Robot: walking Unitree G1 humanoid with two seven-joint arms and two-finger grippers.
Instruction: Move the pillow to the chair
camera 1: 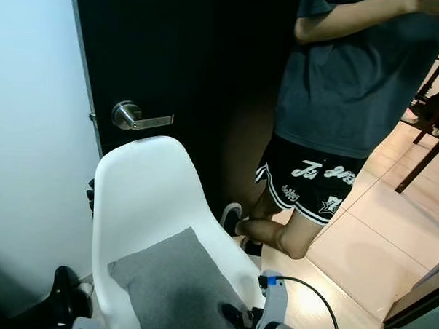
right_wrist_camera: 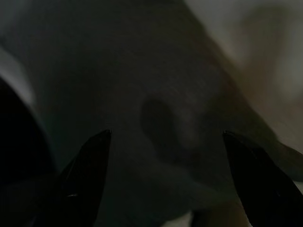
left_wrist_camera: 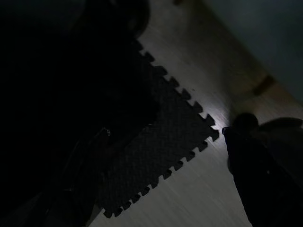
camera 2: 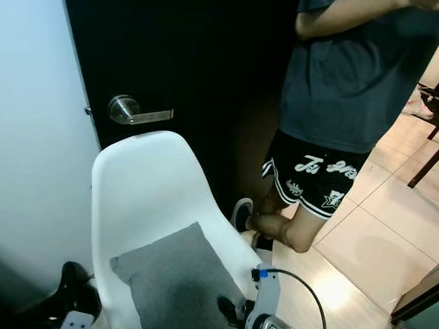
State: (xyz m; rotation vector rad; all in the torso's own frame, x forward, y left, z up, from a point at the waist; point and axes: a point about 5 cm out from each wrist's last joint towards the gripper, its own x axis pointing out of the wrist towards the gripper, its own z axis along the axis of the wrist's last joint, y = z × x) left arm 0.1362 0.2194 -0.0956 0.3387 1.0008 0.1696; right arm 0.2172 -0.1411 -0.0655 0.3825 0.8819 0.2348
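A grey pillow (camera 1: 176,283) lies flat on the seat of a white shell chair (camera 1: 149,187). At the pillow's near right corner is my right gripper (camera 1: 234,315), its silver wrist just beside the seat's edge. In the right wrist view the right gripper (right_wrist_camera: 165,135) is open, its two black fingertips (right_wrist_camera: 94,146) spread wide with the grey fabric (right_wrist_camera: 156,94) close in front of them and nothing held. My left arm (camera 1: 59,297) hangs low to the left of the chair.
A person (camera 1: 346,90) in a dark T-shirt and black shorts stands close to the chair's right, one knee bent. Behind the chair is a black door with a silver lever handle (camera 1: 134,118). A white wall (camera 1: 32,127) runs on the left. A foam mat (left_wrist_camera: 161,156) lies on the floor.
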